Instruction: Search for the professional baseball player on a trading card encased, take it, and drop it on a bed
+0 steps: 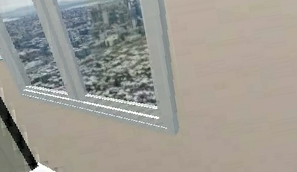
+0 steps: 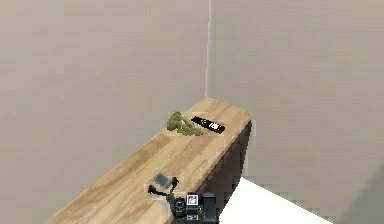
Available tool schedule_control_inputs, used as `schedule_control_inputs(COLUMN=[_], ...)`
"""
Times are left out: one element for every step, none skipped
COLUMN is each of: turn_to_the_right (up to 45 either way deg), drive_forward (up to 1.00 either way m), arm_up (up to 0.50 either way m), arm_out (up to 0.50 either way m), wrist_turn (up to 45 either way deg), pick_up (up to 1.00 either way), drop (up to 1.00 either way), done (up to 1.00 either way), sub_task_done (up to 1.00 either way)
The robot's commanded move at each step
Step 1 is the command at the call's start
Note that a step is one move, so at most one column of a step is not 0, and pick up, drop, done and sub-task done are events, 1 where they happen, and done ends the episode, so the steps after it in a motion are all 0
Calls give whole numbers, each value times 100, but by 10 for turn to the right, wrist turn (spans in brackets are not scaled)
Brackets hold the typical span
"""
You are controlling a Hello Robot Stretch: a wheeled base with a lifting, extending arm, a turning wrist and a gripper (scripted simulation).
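Forward view: one white-framed window (image 1: 86,59).
Arm side view: one brown wooden bench (image 2: 130,175); at far end one green lump (image 2: 180,122), one dark flat thing (image 2: 208,125).
Card: that flat thing or not, cannot tell.
Pincer (image 2: 161,185): over bench; gap and load, cannot tell.

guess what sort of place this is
Probably a room in a high-rise flat: a big window looks down on a city, and a wooden cabinet stands against a plain wall.
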Motion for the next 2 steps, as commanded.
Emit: schedule_control_inputs(turn_to_the_right=[0,0], drive_forward=[0,0], arm_up=[0,10], arm_out=[0,0], wrist_turn=[0,0], pick_up=[100,0], drop=[0,0], done=[0,0], sub_task_done=[0,0])
